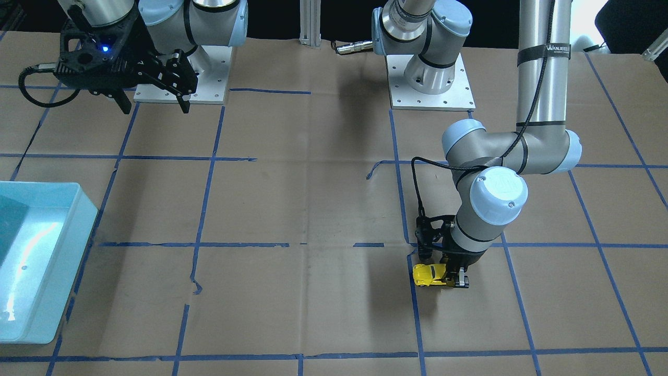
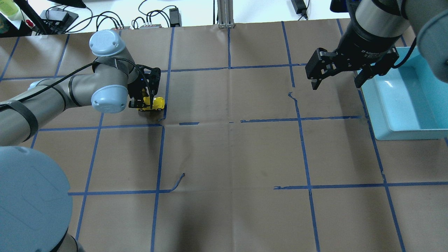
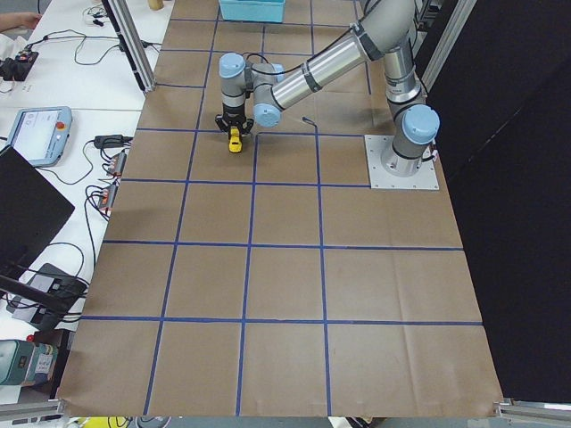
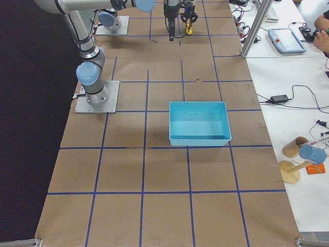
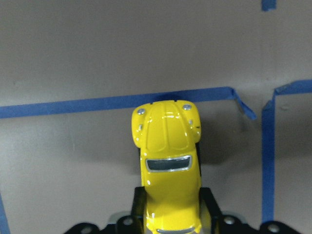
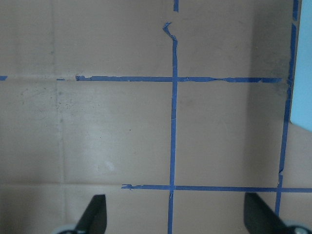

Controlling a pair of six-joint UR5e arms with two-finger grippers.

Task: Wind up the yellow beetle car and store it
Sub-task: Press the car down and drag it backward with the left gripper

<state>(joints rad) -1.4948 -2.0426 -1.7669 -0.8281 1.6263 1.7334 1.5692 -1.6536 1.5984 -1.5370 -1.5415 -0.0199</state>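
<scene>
The yellow beetle car (image 1: 429, 274) is gripped at its rear by my left gripper (image 1: 444, 277), which is shut on it. The car sits low over the brown paper next to a blue tape crossing; I cannot tell whether its wheels touch. In the left wrist view the car (image 5: 168, 161) points away from the camera, its nose over a tape line. It also shows in the overhead view (image 2: 156, 102) under the left gripper (image 2: 147, 104). My right gripper (image 2: 335, 82) is open and empty, held above the table beside the blue bin (image 2: 402, 134).
The light-blue bin (image 1: 83, 209) stands empty at the table's right-arm end; its edge shows in the right wrist view (image 6: 302, 63). Brown paper with a blue tape grid covers the table. Both arm bases (image 1: 430, 89) stand at the robot's side.
</scene>
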